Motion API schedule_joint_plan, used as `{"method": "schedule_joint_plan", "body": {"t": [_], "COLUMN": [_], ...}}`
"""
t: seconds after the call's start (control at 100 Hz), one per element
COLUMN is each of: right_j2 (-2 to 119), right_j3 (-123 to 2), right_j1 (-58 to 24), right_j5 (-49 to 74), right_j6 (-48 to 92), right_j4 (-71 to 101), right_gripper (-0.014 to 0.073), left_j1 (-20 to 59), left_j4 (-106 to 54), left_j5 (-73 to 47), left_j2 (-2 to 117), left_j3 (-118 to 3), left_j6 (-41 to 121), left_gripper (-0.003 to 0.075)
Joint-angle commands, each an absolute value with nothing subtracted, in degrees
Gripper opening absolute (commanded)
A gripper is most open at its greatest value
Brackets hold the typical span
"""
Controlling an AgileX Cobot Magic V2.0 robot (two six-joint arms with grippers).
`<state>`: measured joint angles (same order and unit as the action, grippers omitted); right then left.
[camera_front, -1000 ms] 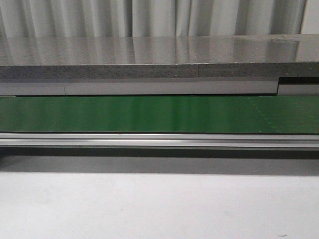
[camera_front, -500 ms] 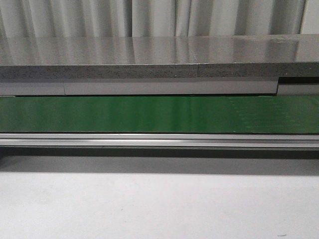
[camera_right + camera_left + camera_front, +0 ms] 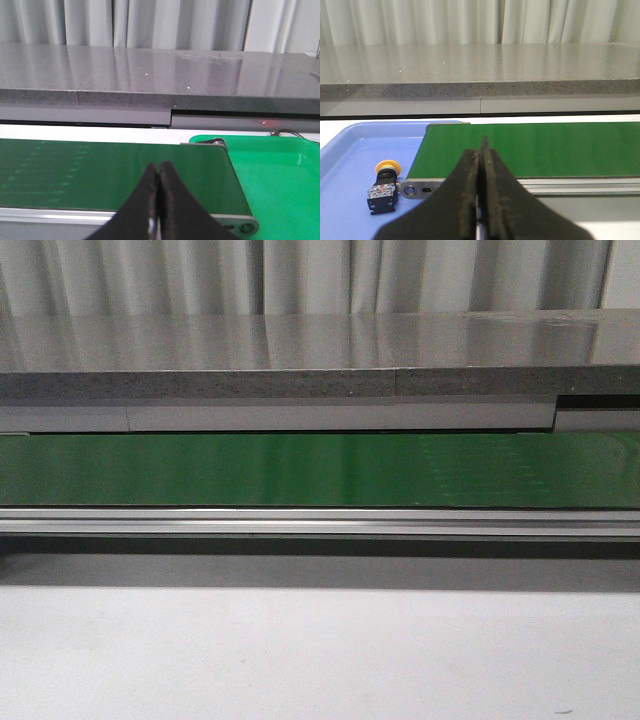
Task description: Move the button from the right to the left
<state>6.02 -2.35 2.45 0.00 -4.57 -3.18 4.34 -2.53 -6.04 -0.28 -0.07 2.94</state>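
Lying in the blue tray (image 3: pixel 350 150) at lower left, the button (image 3: pixel 384 185) appears delivered; both end effectors (image 3: pixel 481 150) (image 3: pixel 158 172) are pressed together, empty, so withdrawal is called for.

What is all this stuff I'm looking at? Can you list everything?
button: one, yellow cap on a black body, lying in the blue tray.
blue tray: one, at the belt's left end.
green tray: one, at the belt's right end; nothing visible in it.
conveyor belt: one, green, running left to right, bare.
stone counter: one, grey, behind the belt.
curtain: pale, at the back.
left gripper: black, shut.
right gripper: black, shut.
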Motion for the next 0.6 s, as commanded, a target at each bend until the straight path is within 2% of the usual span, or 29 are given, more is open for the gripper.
{"method": "schedule_joint_plan", "body": {"t": [0.0, 0.1, 0.28, 0.59], "right_j2": [6.6, 5.0, -1.9, -1.5], "right_j3": [-1.8, 0.8, 0.7, 0.7], "right_j1": [3.5, 3.5, 3.5, 3.5], "right_j5": [-6.8, -8.0, -1.5, -0.4], "right_j6": [-6.2, -6.2, -6.2, -6.2], "right_j4": [-4.8, -4.8, -4.8, -4.8], "right_gripper": [-0.0066, -0.0066, -0.0066, -0.0066], "left_j1": [4.8, 4.8, 4.8, 4.8], "left_j4": [-2.6, -2.6, -2.6, -2.6], "left_j5": [-1.8, -1.8, -1.8, -1.9], "left_j2": [-2.1, -2.1, -2.1, -2.1], "left_j3": [2.5, 2.5, 2.5, 2.5], "left_j6": [2.4, 2.4, 2.4, 2.4], "left_gripper": [-0.002, -0.002, -0.002, -0.002]}}
